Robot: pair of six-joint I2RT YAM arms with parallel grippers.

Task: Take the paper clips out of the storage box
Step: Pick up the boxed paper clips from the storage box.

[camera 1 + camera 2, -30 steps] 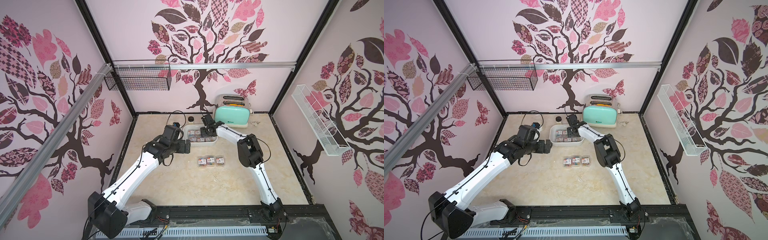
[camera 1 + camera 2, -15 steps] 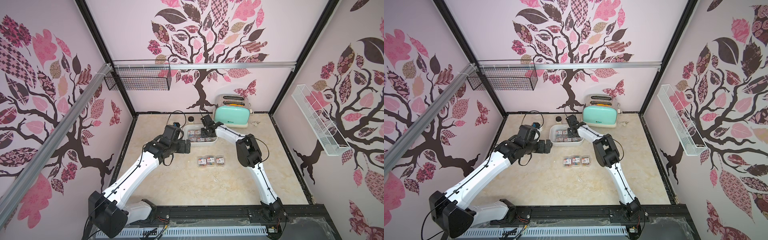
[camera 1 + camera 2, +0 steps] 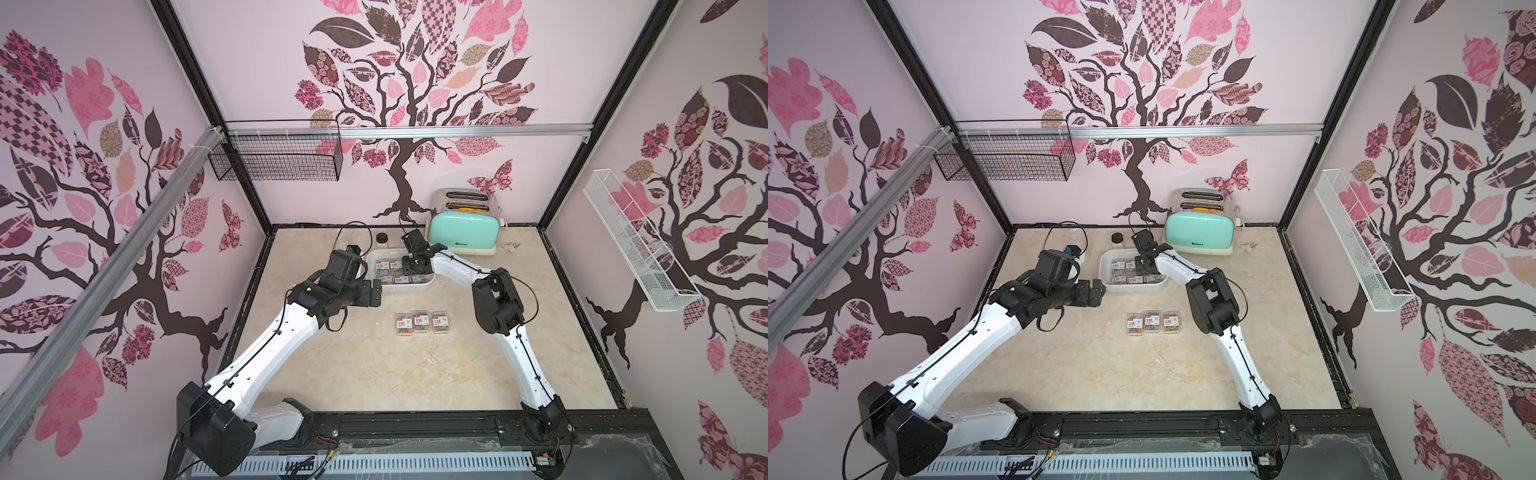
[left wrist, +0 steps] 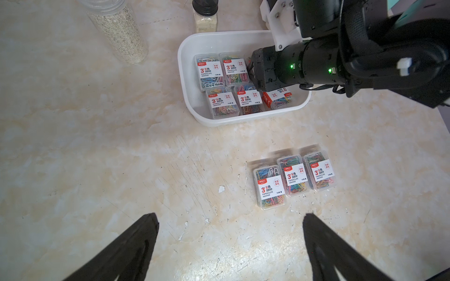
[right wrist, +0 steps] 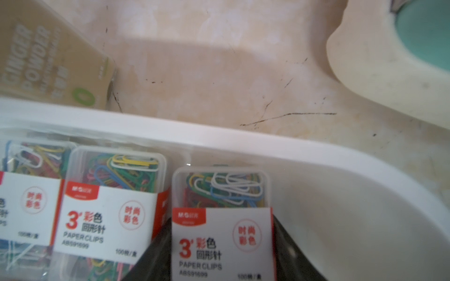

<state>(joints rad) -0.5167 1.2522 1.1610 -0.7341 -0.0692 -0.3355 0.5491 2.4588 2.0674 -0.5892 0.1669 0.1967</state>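
Note:
The white storage box (image 3: 415, 286) (image 3: 1106, 282) (image 4: 181, 73) stands at the back of the table with several clear cases of paper clips (image 3: 388, 268) (image 3: 1121, 268) (image 4: 224, 85) in it. My right gripper (image 3: 415, 266) (image 3: 1148, 266) (image 5: 222, 223) reaches down into the box. It is shut on one case (image 5: 221, 194), a black finger against each long side. Three more cases (image 3: 422, 323) (image 3: 1154, 323) (image 4: 294, 178) lie in a row on the table in front of the box. My left gripper (image 3: 376, 291) (image 3: 1098, 293) (image 4: 230, 216) hangs open beside the box's left front corner, holding nothing.
A mint-green toaster (image 3: 463, 235) (image 3: 1200, 232) stands right behind the box. A small ginger powder jar (image 3: 381, 239) (image 4: 205, 14) (image 5: 48, 60) is at the box's far edge, with a taller grain jar (image 4: 119, 31) further left. Wire baskets (image 3: 276, 153) (image 3: 636, 245) hang on the walls.
The right gripper's jaws have narrowed onto the case in the box. Both arms have barely moved, and the left gripper stays open.

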